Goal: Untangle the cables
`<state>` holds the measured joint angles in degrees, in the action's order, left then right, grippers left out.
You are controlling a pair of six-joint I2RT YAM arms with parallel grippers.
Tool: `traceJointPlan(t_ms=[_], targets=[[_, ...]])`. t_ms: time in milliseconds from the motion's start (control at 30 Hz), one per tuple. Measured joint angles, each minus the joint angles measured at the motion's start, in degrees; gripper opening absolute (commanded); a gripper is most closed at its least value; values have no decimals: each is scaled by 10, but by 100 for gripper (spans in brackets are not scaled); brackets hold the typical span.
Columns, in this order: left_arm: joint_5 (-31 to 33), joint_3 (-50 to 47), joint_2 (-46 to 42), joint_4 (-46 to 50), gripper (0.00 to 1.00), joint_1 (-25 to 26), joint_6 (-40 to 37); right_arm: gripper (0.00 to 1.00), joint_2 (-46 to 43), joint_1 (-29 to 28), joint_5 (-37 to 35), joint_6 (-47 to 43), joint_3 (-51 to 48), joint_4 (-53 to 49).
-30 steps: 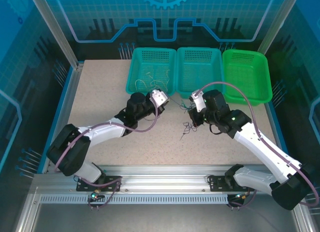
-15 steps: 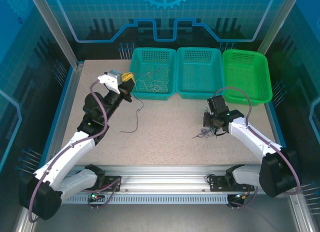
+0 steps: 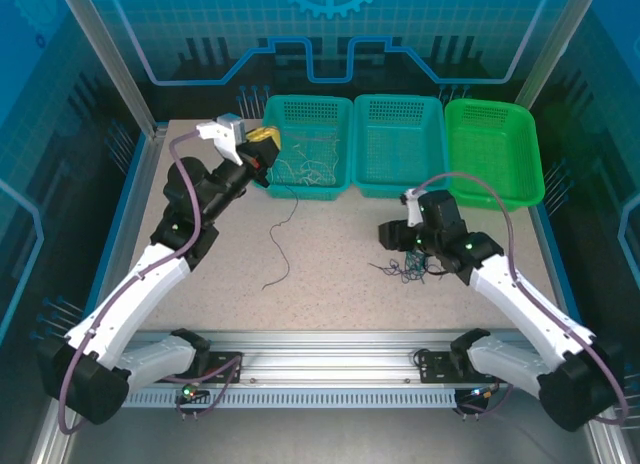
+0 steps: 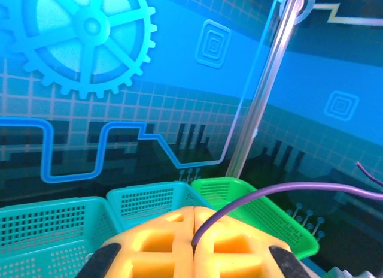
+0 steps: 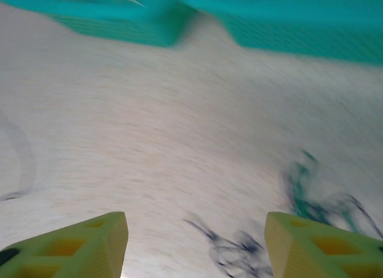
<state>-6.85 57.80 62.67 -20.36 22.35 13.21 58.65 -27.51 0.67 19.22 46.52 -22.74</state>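
Upper left, the left gripper [image 3: 262,142] is clamped on one purple cable [image 4: 257,196] that hangs down, while at middle right the right gripper [image 3: 393,234], fingers apart, hangs over the tangled cables [image 3: 408,270].

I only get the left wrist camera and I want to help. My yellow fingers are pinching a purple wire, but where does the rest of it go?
Observer: In the top view, the purple wire hangs from the left gripper in a loose squiggle. Its lower end seems to rest on the table.
Kid: Are the other wires stuck to it?
Observer: No. The tangle lies on the table well apart from it, over by the right arm.
Kid: Is the other hand grabbing that bunch?
Observer: No. The right gripper is open, and the tangle lies on the table just in front of it, blurry in that wrist view.
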Motion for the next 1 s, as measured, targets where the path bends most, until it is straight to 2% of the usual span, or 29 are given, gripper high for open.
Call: traceJointPlan(t_ms=[133, 267, 400, 467, 533, 567, 667, 700, 833, 1000], targets=[[-15, 13, 9, 6, 0, 5, 18, 67, 12, -85, 64, -42, 0, 141], [-21, 18, 10, 13, 0, 11, 24, 67, 95, -115, 121, -43, 13, 286], [-21, 20, 10, 22, 0, 12, 30, 65, 194, -143, 155, -44, 73, 362], [-21, 20, 10, 26, 0, 13, 30, 48, 231, -151, 170, -45, 106, 385], [-20, 20, 10, 30, 0, 14, 30, 14, 263, -153, 178, -43, 137, 396], [-20, 20, 10, 33, 0, 15, 30, 3, 273, -153, 178, -41, 150, 396], [-14, 20, 7, 42, 0, 15, 29, 0, 284, -153, 169, -37, 163, 392], [-7, 20, 3, 48, 7, 15, 28, 0, 282, -153, 162, -36, 163, 388], [7, 13, -16, 55, 50, 15, 15, 0, 263, -151, 141, -37, 177, 346], [-8, -42, -60, 25, 69, 15, 7, 0, 245, -122, 113, -38, 301, 254]])
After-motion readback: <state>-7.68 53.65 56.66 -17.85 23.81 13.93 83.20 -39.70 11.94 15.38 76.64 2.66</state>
